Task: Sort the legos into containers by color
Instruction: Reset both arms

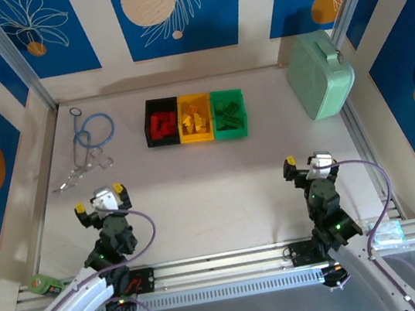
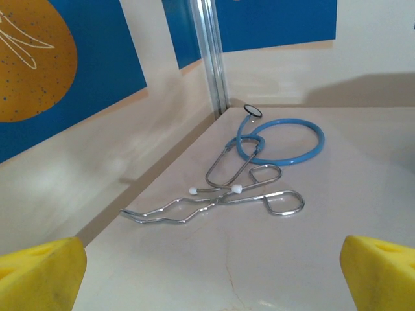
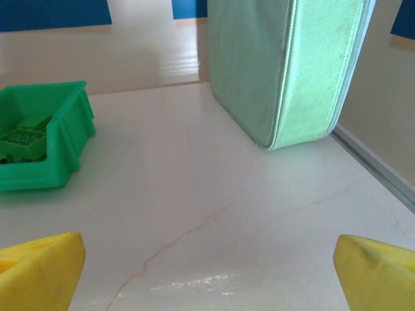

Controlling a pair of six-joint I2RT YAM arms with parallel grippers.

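Three containers stand side by side at the back middle of the table. The black bin (image 1: 147, 124) holds red legos (image 1: 161, 123), the yellow bin (image 1: 197, 138) holds yellow legos (image 1: 195, 117), and the green bin (image 1: 244, 112) holds green legos (image 1: 228, 113). My left gripper (image 1: 99, 199) hovers open near the front left, far from the bins, with nothing between its yellow fingertips (image 2: 39, 272). My right gripper (image 1: 310, 160) stands open at the front right, also empty. In the right wrist view, the green bin (image 3: 65, 155) with green legos (image 3: 23, 133) sits ahead to the left.
A blue stethoscope (image 1: 94, 129) (image 2: 285, 139) and metal tongs (image 1: 77, 171) (image 2: 214, 201) lie at the back left, ahead of the left gripper. A large mint-green case (image 1: 321, 76) (image 3: 279, 65) leans at the back right. Wall panels and metal rails border the table.
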